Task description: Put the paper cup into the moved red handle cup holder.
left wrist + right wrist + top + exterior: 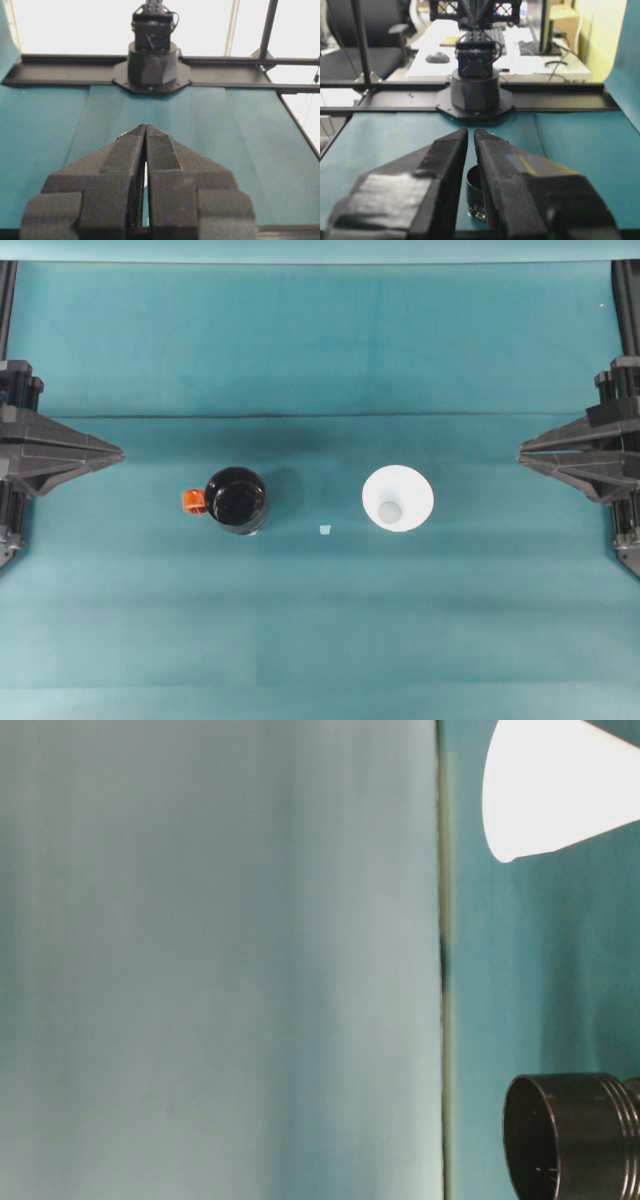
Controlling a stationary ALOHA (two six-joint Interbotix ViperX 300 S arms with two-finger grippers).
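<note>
— Overhead, please.

— I log a teal desk (320,640). Item one: the paper cup (398,498), mouth up, right of centre. Item two: the red handle cup holder (236,500), left of centre, handle pointing left, well apart from the cup. Between them, a small pale scrap (325,530). Left tool (118,453) at the left edge, right tool (522,453) at the right edge, both tapering to a point and clear of both items.

— Table level?

— The cup (555,785) and the holder (570,1135) both stand upright on the desk, apart, against a plain pale backdrop (220,960).

— Left wrist?

— I see the left tool (145,131) with its fingers pressed together, nothing between them. Facing it across the desk, the other arm's base (152,62).

— Right wrist?

— Right tool (471,132): fingers nearly meeting at the tips, a thin slit between, gripping nothing. The holder (477,197) shows below, partly hidden by the fingers. The opposite arm's base (475,90) stands beyond.
</note>
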